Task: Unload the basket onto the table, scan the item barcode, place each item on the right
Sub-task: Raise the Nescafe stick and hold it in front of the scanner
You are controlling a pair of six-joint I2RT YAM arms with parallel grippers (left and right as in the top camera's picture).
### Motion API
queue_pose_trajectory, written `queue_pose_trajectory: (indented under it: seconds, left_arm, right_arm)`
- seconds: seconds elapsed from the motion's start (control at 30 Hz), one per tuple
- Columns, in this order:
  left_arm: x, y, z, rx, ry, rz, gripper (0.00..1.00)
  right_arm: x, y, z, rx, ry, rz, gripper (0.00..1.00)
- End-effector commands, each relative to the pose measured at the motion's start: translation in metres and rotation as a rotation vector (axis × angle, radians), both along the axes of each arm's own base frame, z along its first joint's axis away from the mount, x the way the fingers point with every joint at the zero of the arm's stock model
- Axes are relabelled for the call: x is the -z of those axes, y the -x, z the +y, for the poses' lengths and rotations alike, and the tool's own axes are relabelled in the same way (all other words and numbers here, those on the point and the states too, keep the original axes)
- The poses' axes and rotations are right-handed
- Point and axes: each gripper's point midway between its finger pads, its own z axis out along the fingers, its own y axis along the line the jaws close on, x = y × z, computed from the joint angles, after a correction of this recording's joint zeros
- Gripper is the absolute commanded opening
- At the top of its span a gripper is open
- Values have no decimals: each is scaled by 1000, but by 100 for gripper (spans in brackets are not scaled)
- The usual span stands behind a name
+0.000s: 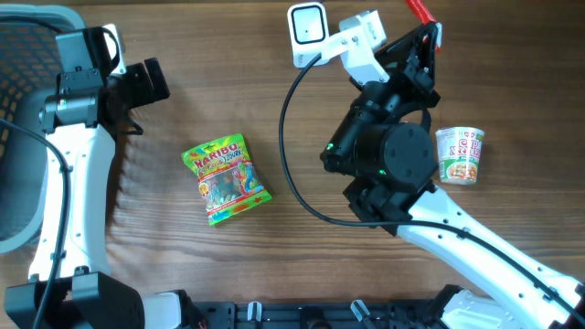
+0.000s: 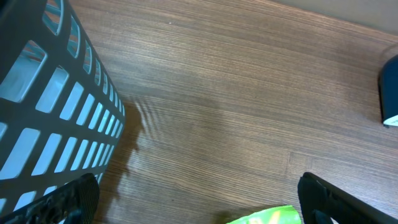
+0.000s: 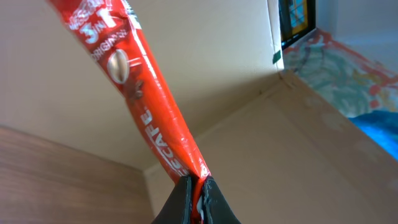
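Observation:
A red Nescafe 3-in-1 sachet (image 3: 140,93) sticks up and to the left out of my right gripper (image 3: 198,186), whose jaws are shut on its lower end. From overhead only the sachet's red tip (image 1: 419,11) shows, at the table's far edge above the right gripper (image 1: 425,35). A white barcode scanner (image 1: 308,27) stands just left of it, apart from the sachet. My left gripper (image 1: 151,82) hovers open at the far left with nothing between its fingers (image 2: 68,199); in its own view the left gripper (image 2: 196,202) frames bare table.
A green Haribo bag (image 1: 224,178) lies mid-table; its corner (image 2: 267,216) shows near the left gripper. A noodle cup (image 1: 460,155) lies on its side at the right. A dark slotted basket (image 2: 56,99) stands at the left. A cardboard wall (image 3: 298,143) rises behind the sachet.

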Motion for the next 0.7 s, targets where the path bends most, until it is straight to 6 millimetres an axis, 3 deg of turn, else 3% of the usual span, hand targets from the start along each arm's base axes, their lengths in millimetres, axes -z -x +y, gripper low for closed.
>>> queue_pose_trajectory:
  seconds: [0.0,0.2,0.33,0.4,0.53,0.67]
  left_arm:
    - [-7,0,2,9,-7,-18,100]
    - [-7,0,2,9,-7,-18,100]
    - [-7,0,2,9,-7,-18,100]
    - [-7,0,2,9,-7,-18,100]
    - [-7,0,2,9,-7,-18,100]
    - [-7,0,2,9,-7,-18,100]
  right_arm:
    - [1,0,3,19,68,55,4]
    - [31,6,-1,82,-124,9,4]
    - [73,-1,14,75,-2,108,4]
    - [85,-4,17,77,32,135,5]
    - [79,-2,15,82,76,161,4]
    - [54,7,5,88,137,175,4]
